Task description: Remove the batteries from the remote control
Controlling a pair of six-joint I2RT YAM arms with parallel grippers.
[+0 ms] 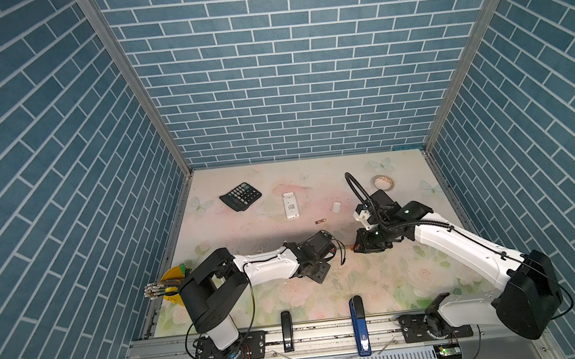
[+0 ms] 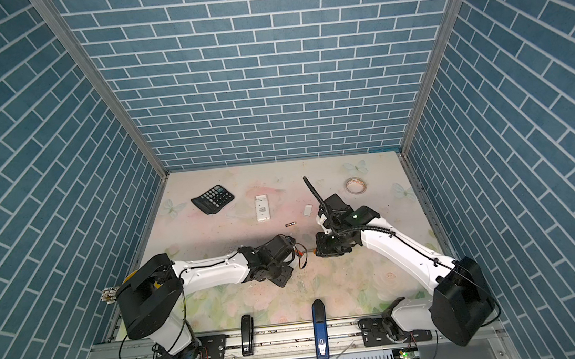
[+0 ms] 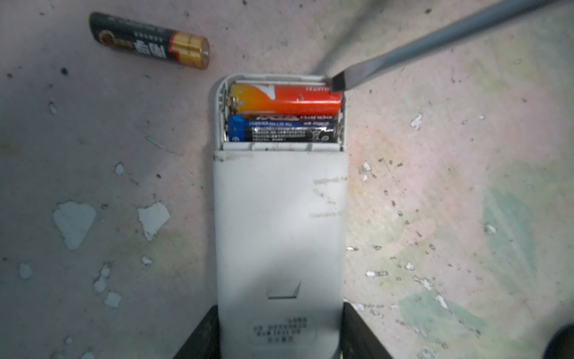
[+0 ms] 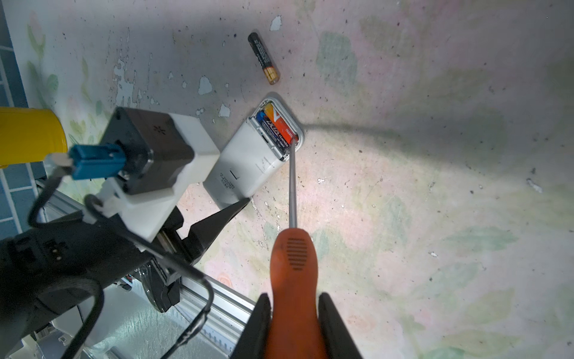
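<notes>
The pale grey plastic remote control [image 3: 279, 223] lies back-up on the desk [image 3: 93, 140], with the battery bay at one end uncovered. Two slim cylindrical batteries lie side by side across that bay. An orange-red and yellow battery [image 3: 289, 99] sits against the end wall, and a dark blue and black battery [image 3: 279, 129] touches it on the body side. Both are seated in the bay. A third, black and gold battery [image 3: 149, 40] lies loose on its side on the desk, near the remote's open end but apart from it. In both top views this loose battery [image 1: 321, 221] [image 2: 291, 224] shows as a tiny dark cylinder.
</notes>
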